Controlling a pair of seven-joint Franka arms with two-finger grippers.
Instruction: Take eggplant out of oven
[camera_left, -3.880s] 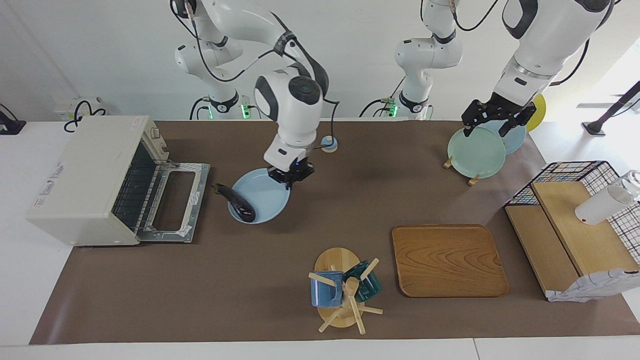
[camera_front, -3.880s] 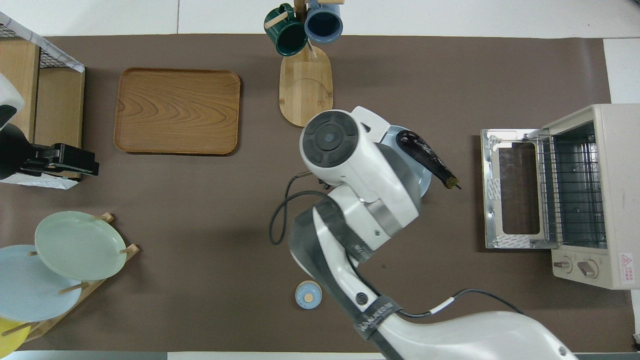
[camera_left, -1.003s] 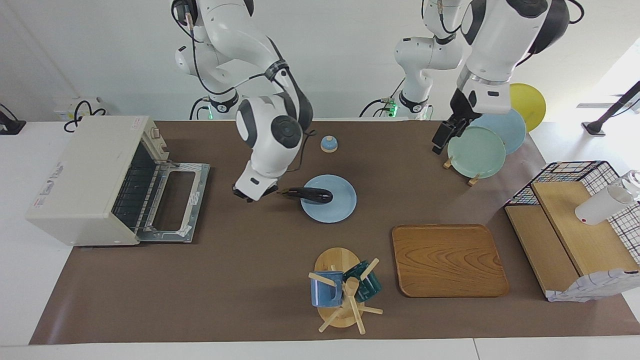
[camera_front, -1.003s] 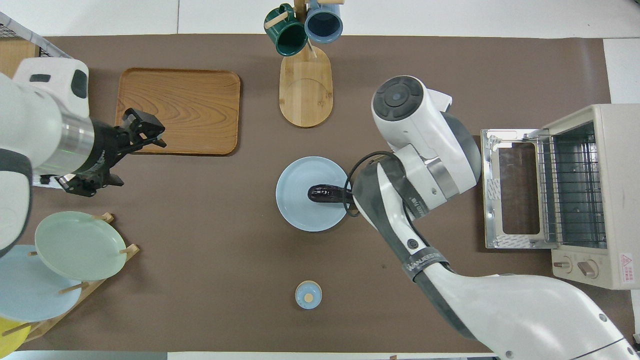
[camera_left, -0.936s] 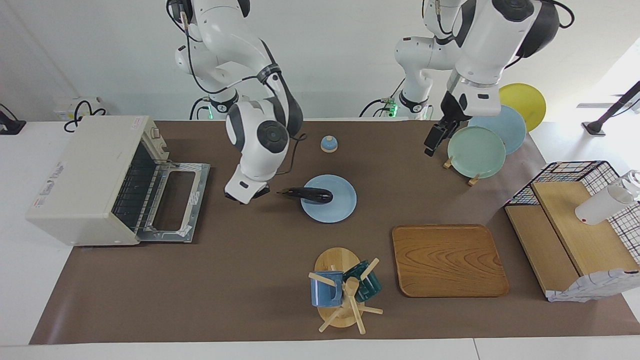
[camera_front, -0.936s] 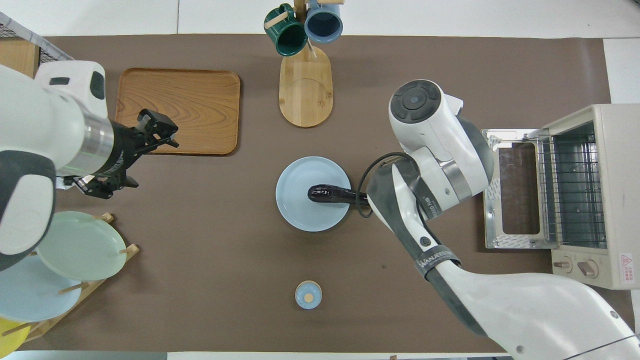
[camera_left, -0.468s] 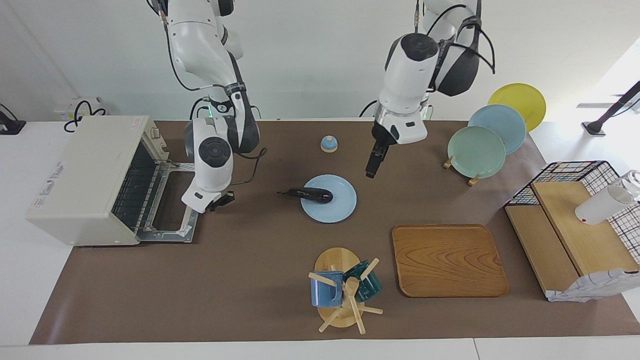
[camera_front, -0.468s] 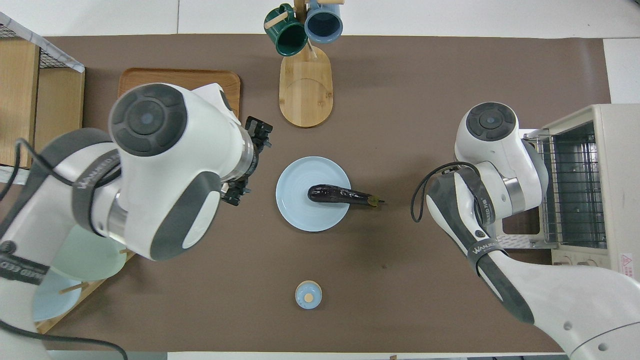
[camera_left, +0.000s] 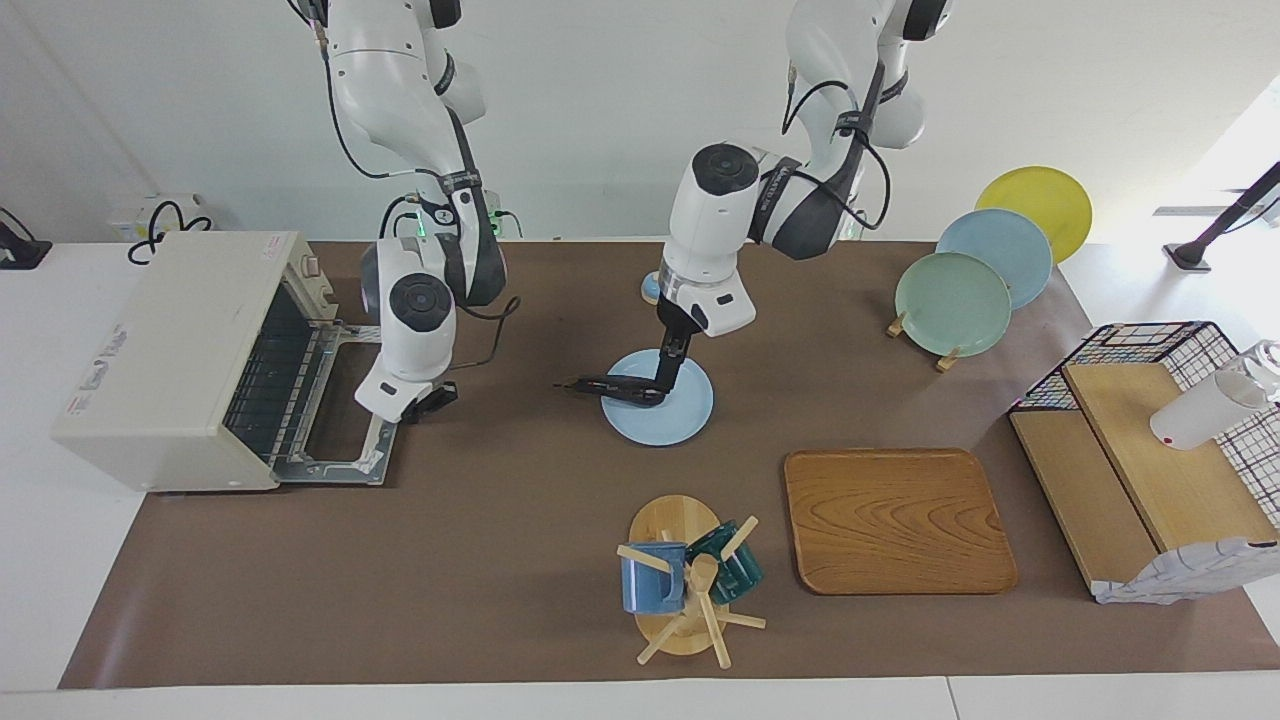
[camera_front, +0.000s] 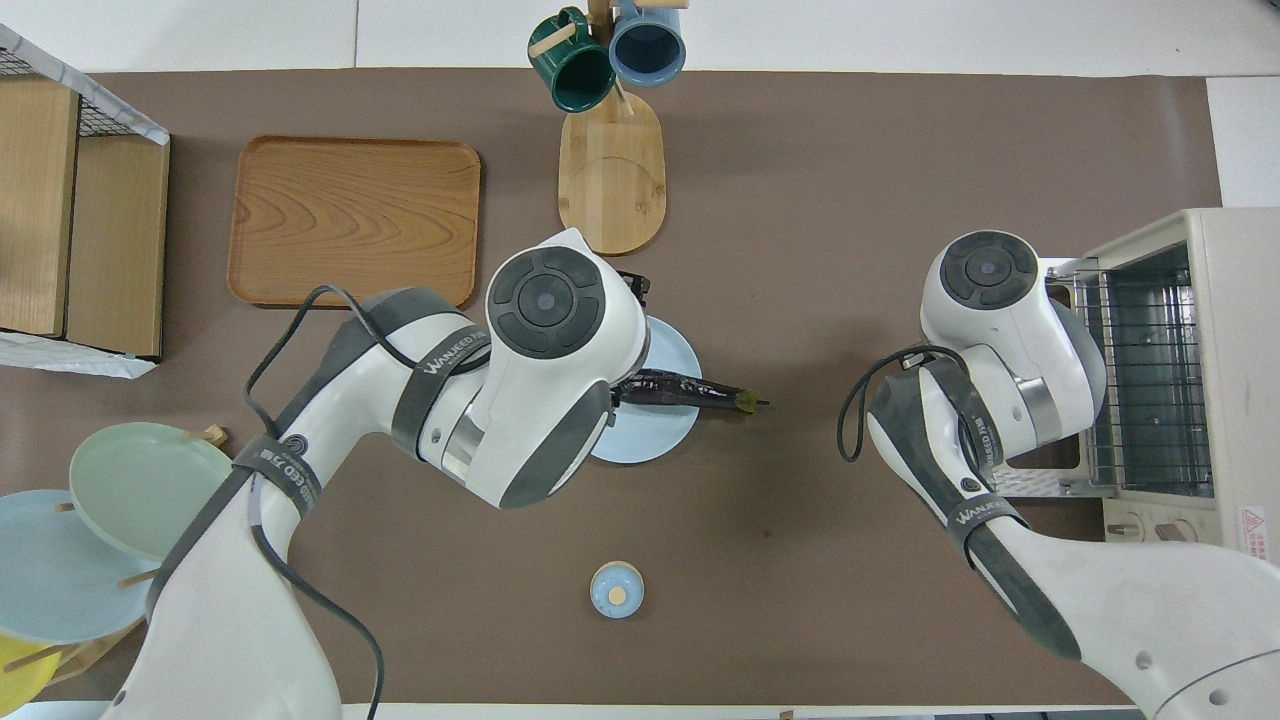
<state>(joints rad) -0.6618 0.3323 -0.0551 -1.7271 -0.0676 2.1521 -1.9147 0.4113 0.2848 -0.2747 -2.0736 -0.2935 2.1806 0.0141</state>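
- Eggplant (camera_left: 618, 388) lies out of the oven (camera_left: 190, 360), across a light blue plate (camera_left: 672, 415) at mid-table; its stem end overhangs the rim toward the right arm's end.
- Oven sits at the right arm's end of the table, door (camera_left: 345, 405) folded down flat, wire rack visible inside.
- Left gripper (camera_left: 668, 372) is low over the plate, reaching the eggplant's thick end (cannot tell whether it is spread, closed or pinching it).
- Right gripper (camera_left: 425, 400) hangs just above the edge of the open door; its opening cannot be read either.
- Wooden tray (camera_left: 897, 520) and mug rack (camera_left: 685, 590) stand toward the table edge farthest from the robots.
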